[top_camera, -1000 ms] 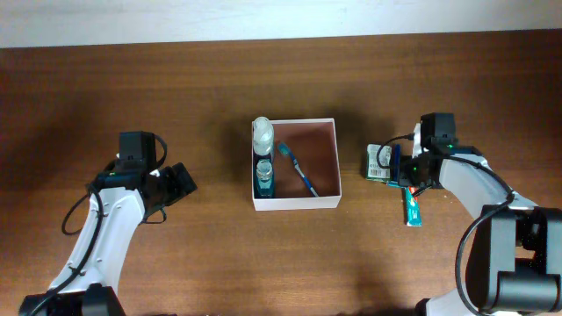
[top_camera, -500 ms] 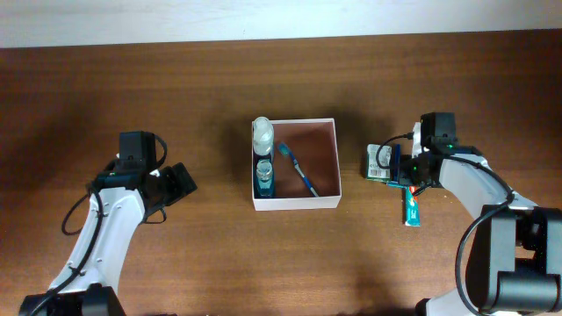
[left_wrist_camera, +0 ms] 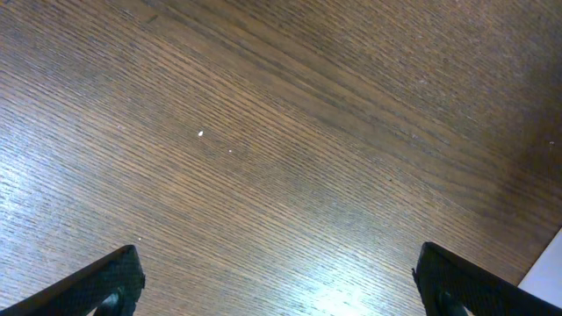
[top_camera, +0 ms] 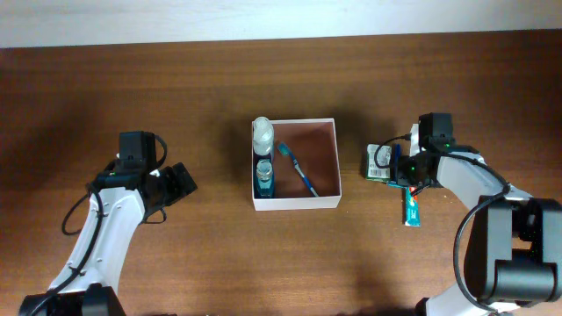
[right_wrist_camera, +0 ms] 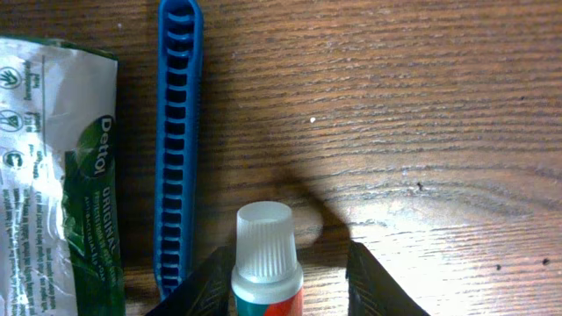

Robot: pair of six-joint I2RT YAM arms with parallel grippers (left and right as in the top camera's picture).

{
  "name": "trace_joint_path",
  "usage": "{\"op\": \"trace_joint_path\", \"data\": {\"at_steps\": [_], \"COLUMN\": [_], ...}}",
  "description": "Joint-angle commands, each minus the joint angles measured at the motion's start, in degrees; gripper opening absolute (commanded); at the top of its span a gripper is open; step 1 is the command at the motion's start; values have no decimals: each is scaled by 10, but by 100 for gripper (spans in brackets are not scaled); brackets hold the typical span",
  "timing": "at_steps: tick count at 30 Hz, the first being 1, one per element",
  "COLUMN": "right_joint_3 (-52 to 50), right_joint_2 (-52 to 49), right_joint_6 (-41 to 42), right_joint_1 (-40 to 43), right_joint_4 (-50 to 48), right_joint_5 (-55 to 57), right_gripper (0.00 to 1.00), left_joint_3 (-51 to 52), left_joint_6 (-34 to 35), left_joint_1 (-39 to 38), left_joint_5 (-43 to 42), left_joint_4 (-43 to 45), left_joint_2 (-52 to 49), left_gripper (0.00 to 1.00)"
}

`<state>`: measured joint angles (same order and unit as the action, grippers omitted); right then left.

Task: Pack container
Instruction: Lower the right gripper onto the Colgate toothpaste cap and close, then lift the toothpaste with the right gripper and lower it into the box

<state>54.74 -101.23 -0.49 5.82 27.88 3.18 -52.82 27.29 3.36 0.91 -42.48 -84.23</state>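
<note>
The container point(top_camera: 325, 201), a white-walled square box with a reddish-brown inside, sits at the table's middle. It holds a clear bottle point(top_camera: 262, 132), a blue bottle point(top_camera: 264, 176) and a blue toothbrush point(top_camera: 299, 170). My right gripper point(top_camera: 407, 175) is open to the right of the container. In the right wrist view its fingers point(right_wrist_camera: 279, 283) straddle the white-capped end of a toothpaste tube point(right_wrist_camera: 265, 250), with a gap on the right side. The tube point(top_camera: 413, 209) lies on the table. My left gripper point(top_camera: 182, 182) is open and empty, over bare wood in its wrist view point(left_wrist_camera: 285, 290).
A green-and-white packet point(right_wrist_camera: 53, 175) and a blue razor point(right_wrist_camera: 178, 140) lie just left of the tube. The packet also shows in the overhead view point(top_camera: 379, 162). A white corner point(left_wrist_camera: 549, 263) shows at the right edge of the left wrist view.
My right gripper has closed slightly over the tube. The left arm and the things in the container have not moved.
</note>
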Motion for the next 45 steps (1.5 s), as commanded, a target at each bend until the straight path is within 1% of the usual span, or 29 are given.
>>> {"op": "trace_joint_path", "data": {"at_steps": [1,3,5,7,15,19,25,29,35,37,38,39,45], "right_joint_3": [-4,-4,-4,-4,3,36,89,137,215,224,224,223,228], "right_joint_2": [-16,-16,-16,-14,1,12,17,17,17,17,17,17,22], "right_joint_6": [-2,-2,-2,-2,-1,2,7,10,16,16,16,16,16], "right_joint_1": [3,3,3,3,3,3,3,2,2,3,3,3,2], "right_joint_4": [4,4,4,4,16,56,113,169,252,260,260,260,274], "right_joint_5": [3,2,2,2,2,2,2,2,-2,-2,-2,-2,-54], "right_gripper": [34,29,22,18,17,13,12,9,8,8,5,4,5], "left_joint_3": [-1,-1,-1,-1,-1,-1,-1,-1,-1,-1,-1,-1,-1], "left_joint_6": [-1,-1,-1,-1,-1,-1,-1,-1,-1,-1,-1,-1,-1], "left_joint_1": [2,2,2,2,2,2,2,2,2,2,2,2,2], "left_joint_5": [4,4,4,4,4,4,4,4,4,4,4,4,4], "left_joint_4": [0,0,0,0,0,0,0,0,0,0,0,0,0], "left_joint_2": [-5,-5,-5,-5,-5,-5,-5,-5,-5,-5,-5,-5,-5], "left_gripper": [100,100,100,100,100,100,100,100,100,100,100,100,100]}}
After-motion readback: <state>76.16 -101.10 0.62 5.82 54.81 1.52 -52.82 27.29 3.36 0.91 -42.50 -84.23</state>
